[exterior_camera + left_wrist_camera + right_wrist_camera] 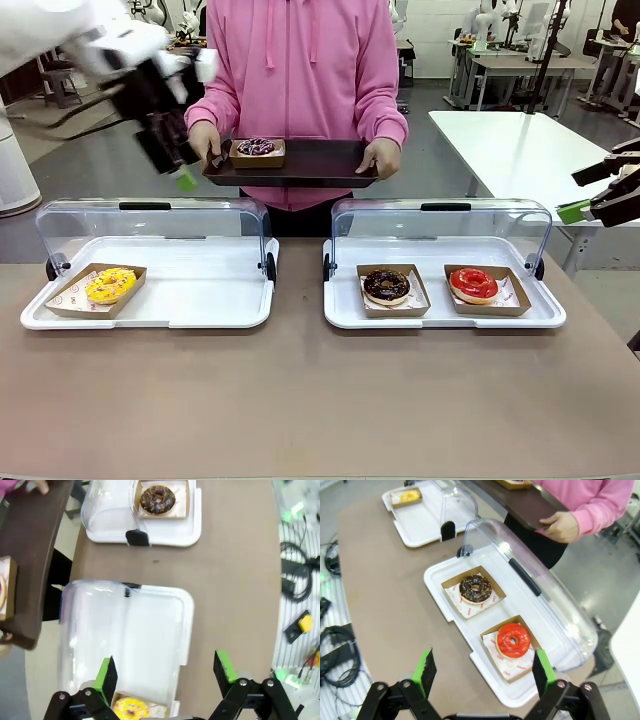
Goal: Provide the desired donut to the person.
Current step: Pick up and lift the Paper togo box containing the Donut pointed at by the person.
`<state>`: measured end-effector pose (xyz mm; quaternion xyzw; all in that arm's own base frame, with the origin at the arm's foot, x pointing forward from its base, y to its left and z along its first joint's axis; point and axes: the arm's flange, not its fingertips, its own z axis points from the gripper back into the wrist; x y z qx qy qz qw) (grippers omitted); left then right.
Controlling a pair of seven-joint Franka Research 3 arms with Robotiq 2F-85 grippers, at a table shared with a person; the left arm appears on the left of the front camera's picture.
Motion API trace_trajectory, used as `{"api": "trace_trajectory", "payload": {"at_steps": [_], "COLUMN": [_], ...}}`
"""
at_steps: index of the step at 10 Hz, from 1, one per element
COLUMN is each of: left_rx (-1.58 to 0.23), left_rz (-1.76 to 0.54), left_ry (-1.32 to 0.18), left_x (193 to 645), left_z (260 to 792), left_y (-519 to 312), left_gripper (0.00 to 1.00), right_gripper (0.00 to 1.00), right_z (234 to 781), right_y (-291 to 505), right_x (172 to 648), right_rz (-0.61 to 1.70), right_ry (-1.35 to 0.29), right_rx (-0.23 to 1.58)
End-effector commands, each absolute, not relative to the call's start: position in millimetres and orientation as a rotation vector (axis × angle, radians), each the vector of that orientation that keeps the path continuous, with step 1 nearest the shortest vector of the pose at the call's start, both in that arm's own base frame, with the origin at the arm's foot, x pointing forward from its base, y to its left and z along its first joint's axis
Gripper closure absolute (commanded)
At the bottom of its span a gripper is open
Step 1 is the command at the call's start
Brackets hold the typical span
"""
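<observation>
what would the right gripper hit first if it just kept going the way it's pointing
Most likely the red donut in the right tray: the right gripper, open, points down at it. Depth is unclear, so the tray edge could come first.

Nothing legible is picked up: no word, brand, number or sign can be read anywhere. Faint red print is spotted on the white paper liner [511, 668] under the red donut [513, 640], at about six o'clock from it, but it is too small to be made out. More red marks are seen on the second liner [463, 608] at seven o'clock from the chocolate donut [475, 589], also unreadable. In the front view a round red mark is seen on the third liner [70, 297] at eight o'clock from the yellow donut [110, 285], and it cannot be read either.
</observation>
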<state>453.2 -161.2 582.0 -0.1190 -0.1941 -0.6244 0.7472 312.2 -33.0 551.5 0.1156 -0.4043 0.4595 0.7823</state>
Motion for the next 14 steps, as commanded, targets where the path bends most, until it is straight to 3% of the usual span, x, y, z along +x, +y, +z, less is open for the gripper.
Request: {"api": "trace_trajectory", "payload": {"at_steps": [1,5,7,14], "left_rx": [-0.278,-0.296,-0.307,-0.412], "left_rz": [-1.289,-1.067,-0.986,-0.983], "left_ry": [-0.579,-0.871,-0.902,-0.843], "left_x": [379.2,321.5,301.8,315.6], "left_z": [563.2,516.2,507.0,512.3], "left_y": [-108.1,-9.3,22.7,49.1], "left_gripper": [0.0,0.0,0.0,0.0], "right_gripper": [0.0,0.0,0.0,0.0], "right_z": [550.3,550.3,550.3,550.3], "right_y": [-32.5,-32.5,-32.5,-32.5], "right_x": [313.8,313.8,313.8,313.8], "right_rz": [1.003,1.003,1.003,1.003], "right_ry": [-0.875,-0.875,-0.875,-0.875], "right_rx": [0.258,0.258,0.258,0.258]}}
